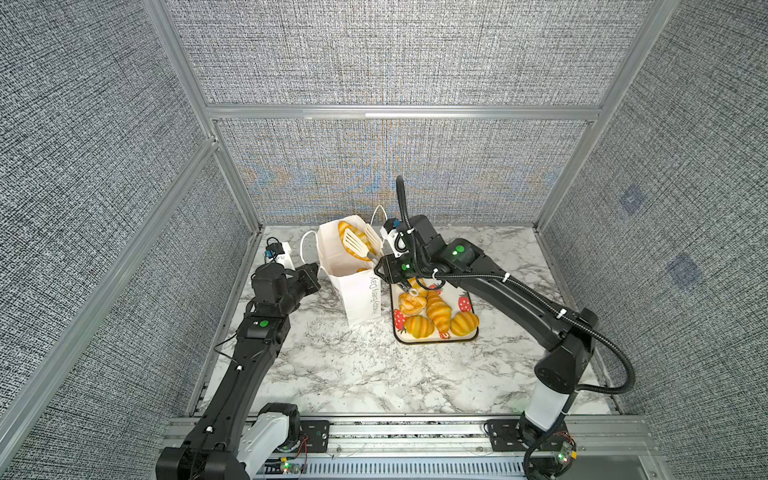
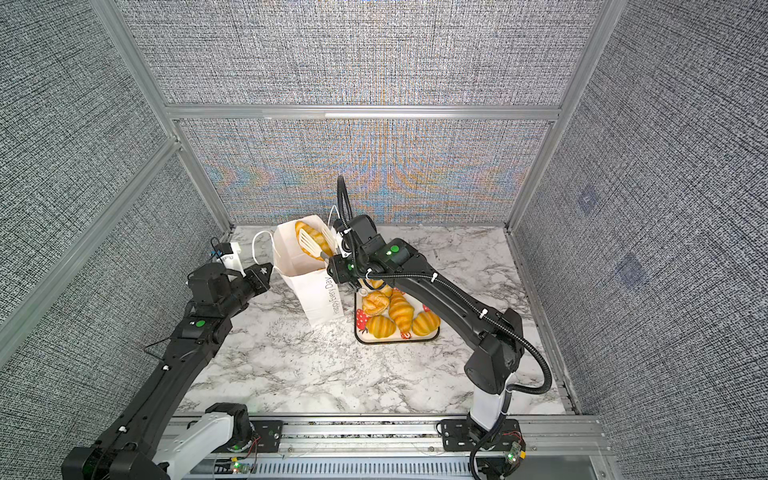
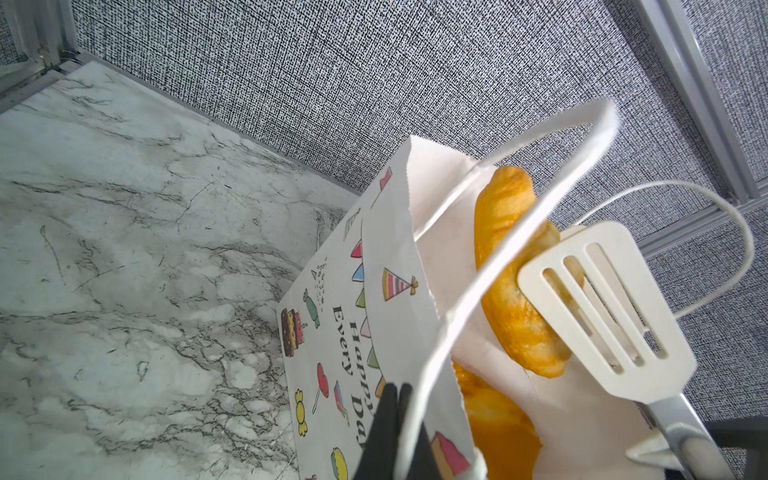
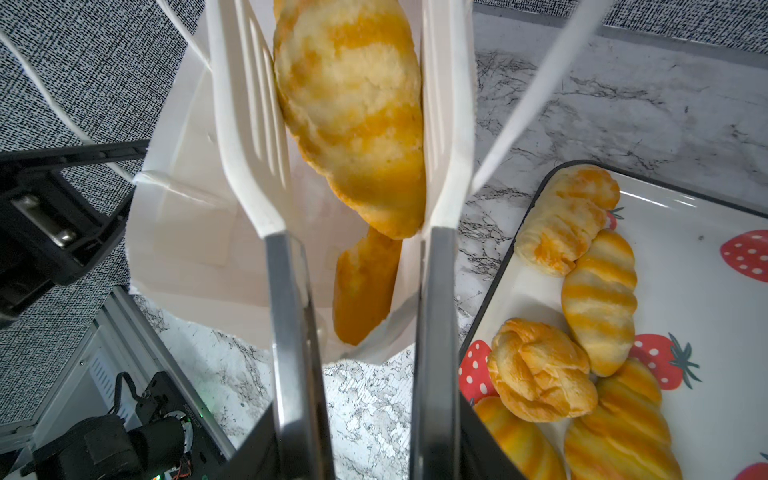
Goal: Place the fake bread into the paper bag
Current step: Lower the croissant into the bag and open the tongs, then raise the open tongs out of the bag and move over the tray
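**Bread at the bag mouth**

Five or more fake bread (image 1: 438, 311) pieces lie on the strawberry tray (image 1: 436, 340). Beside it, the paper bag (image 1: 357, 299), lettered "Happy Every Day", holds one piece. Left gripper (image 1: 311, 274) seems pinched on its cord handle (image 3: 505, 249); right gripper (image 1: 388, 269) clamps tongs (image 1: 360, 245) flanking another piece at the mouth.

The paper bag (image 1: 359, 299) is matt, the bread (image 4: 353, 104) glossy, crackled; tongs (image 4: 249, 124) have smooth plastic blades, brushed metal arms; tray (image 4: 685, 216) at bag's four o'clock shines.
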Action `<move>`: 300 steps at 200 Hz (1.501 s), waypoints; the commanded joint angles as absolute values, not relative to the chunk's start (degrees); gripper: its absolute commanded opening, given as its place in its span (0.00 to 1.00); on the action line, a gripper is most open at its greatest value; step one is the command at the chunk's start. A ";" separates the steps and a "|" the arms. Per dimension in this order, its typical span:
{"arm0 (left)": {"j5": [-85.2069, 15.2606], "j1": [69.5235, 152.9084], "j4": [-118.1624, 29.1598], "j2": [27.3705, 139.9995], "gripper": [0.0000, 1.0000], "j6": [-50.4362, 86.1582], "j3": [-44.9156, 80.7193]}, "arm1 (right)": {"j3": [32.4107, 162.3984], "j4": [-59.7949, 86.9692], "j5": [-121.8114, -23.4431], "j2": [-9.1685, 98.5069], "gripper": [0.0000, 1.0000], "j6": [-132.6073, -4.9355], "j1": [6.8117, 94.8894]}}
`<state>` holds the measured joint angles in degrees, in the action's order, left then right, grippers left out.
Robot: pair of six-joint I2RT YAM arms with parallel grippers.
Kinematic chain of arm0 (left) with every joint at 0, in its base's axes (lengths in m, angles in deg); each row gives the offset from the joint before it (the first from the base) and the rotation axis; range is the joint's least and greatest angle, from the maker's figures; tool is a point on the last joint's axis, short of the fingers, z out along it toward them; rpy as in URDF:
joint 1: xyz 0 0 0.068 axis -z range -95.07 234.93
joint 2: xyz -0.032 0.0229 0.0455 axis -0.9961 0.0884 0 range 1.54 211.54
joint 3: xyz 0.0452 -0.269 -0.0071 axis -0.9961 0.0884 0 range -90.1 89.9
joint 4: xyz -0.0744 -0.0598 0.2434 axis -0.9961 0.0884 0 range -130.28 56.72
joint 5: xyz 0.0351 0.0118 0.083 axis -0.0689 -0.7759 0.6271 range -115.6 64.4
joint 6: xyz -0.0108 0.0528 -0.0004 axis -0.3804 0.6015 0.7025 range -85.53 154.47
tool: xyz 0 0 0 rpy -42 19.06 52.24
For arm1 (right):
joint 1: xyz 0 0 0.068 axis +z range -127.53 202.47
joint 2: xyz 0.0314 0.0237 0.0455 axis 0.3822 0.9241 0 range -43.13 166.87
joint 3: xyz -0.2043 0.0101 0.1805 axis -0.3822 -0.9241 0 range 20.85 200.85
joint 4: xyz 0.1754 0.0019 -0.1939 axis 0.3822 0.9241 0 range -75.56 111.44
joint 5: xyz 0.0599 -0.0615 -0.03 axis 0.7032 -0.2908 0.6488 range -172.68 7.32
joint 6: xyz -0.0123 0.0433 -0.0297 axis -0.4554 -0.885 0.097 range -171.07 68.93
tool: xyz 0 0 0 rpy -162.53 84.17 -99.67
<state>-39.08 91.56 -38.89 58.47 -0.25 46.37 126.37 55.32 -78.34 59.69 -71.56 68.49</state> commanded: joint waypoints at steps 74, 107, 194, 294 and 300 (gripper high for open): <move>-39.36 91.59 -38.79 58.44 0.00 -0.34 46.75 | 126.10 54.69 -77.99 58.84 0.55 -71.81 68.52; -39.40 91.60 -38.89 58.24 0.00 -0.42 46.99 | 126.23 54.78 -78.00 58.75 0.55 -71.77 68.54; -40.18 91.53 -38.89 58.13 0.00 -0.95 46.18 | 130.47 55.25 -76.97 56.34 0.54 -70.25 68.78; -40.36 91.54 -38.70 57.93 0.00 -1.10 46.04 | 132.31 56.62 -81.37 51.30 0.54 -68.93 68.36; -40.42 91.54 -38.71 57.96 0.00 -1.12 45.96 | 132.17 56.71 -81.67 51.05 0.55 -68.91 68.20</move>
